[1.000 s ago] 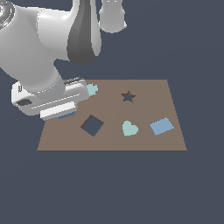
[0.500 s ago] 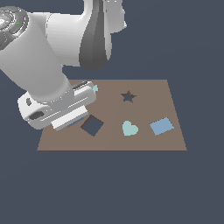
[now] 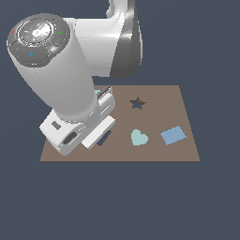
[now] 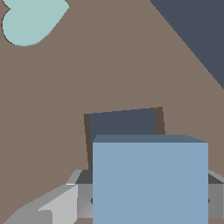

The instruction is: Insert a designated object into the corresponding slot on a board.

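Presently the tool (image 4: 148,199) is seen in the wrist view closed on the light-blue square block (image 4: 150,181), its grey fingers (image 4: 57,203) showing at either side of the block's lower part. The block is held just above the brown board (image 4: 65,87), and partly over the dark navy square slot (image 4: 122,122), so that only the far part of the slot is left uncovered beyond the block. By judgement, this hold is kept so that the block's edges can be squared to the slot's walls before lowering; block and slot appear nearly aligned, though a slight offset to one side is suggested.

In the exterior view the tool itself is seen below the arm's wrist housing (image 3: 77,131), and only a sliver of the slot (image 3: 104,138) is seen beside it. Farther from the tool, toward the exterior view's right, a pale teal heart (image 3: 138,138) lies on the board (image 3: 183,98), then a flat blue tile (image 3: 173,135), with a small star-shaped hole (image 3: 137,102) beyond. No desk is distinguishable beneath the board.
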`<state>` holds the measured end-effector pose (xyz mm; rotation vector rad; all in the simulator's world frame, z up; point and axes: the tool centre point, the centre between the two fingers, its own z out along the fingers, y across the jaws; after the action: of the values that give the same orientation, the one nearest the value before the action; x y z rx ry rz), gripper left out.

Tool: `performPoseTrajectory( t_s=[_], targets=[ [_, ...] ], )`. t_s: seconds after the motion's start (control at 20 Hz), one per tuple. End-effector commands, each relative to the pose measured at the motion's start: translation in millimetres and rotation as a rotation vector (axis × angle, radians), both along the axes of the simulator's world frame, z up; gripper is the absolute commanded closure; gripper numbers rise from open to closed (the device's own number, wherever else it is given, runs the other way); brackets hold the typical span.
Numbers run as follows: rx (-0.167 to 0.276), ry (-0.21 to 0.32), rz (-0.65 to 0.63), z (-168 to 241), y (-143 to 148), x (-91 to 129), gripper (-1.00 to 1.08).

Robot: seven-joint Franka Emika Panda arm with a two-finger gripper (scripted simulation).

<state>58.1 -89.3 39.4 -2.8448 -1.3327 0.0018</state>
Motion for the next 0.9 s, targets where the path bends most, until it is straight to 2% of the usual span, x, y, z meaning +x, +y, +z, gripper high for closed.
performPoseTrajectory(
  t_s=[0.0, 0.3, 0.85],
  targets=[
    [0.000, 0.000, 0.051, 1, 9, 3, 1.08],
    [0.000, 0.000, 0.104, 1, 20, 5, 1.08],
    [0.000, 0.000, 0.095, -8, 18, 4, 1.08]
  ],
)
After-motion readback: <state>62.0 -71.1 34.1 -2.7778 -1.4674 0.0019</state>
